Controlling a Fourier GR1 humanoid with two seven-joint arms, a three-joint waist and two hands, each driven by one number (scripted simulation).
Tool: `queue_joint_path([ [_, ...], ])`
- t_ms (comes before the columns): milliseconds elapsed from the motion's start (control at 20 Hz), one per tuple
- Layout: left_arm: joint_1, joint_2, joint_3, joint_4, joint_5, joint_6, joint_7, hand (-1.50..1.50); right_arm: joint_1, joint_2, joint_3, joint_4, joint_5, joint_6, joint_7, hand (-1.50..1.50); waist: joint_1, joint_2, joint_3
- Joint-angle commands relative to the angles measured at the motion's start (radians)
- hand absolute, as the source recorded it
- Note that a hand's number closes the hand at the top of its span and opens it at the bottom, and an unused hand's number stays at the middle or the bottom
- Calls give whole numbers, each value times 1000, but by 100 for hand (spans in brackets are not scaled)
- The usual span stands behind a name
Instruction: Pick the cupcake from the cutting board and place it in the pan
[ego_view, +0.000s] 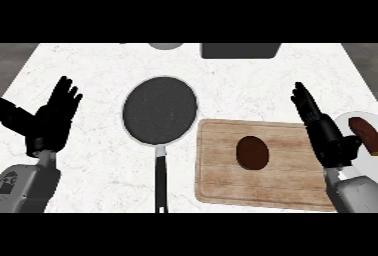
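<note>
Left hand (52, 120) rests open, fingers up, over the desk (96, 65). Right hand (325, 132), fingers straight, stands edge-on just beside the board (221, 175). The cupcake (252, 152) sits on the board, right of the pan (160, 110).

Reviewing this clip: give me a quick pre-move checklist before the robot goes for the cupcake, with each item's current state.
1. Cupcake on the cutting board: ok.
2. Pan holds nothing: ok.
3. Right hand open beside the board, holding nothing: ok.
4. Left hand open, left of the pan: ok.
5. Nothing lies between cupcake and pan: ok.
6. Plate with a brown item behind the right hand, contact: cannot tell.
</note>
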Motion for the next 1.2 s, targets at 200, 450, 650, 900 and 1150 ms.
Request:
queue_joint_path([
  [200,-50,10,-72,-62,-68,-26,-25,0,-247,62,60,-111,-261,437,-43,150,85,42,-2],
  [450,13,28,-76,-113,-63,-43,-1,0,-222,-203,-60,32,-98,666,-385,150,29,41,-4],
  [650,1,-7,-89,-118,-84,-9,8,0,-243,-289,-88,254,42,786,-583,-150,25,46,-6],
  [900,27,-30,-128,-148,-110,0,19,0,-373,-377,-65,293,210,796,-725,-150,34,45,-6],
  [1150,38,2,-77,-181,-81,-28,47,0,-456,-336,16,267,298,770,-700,-150,21,41,-8],
])
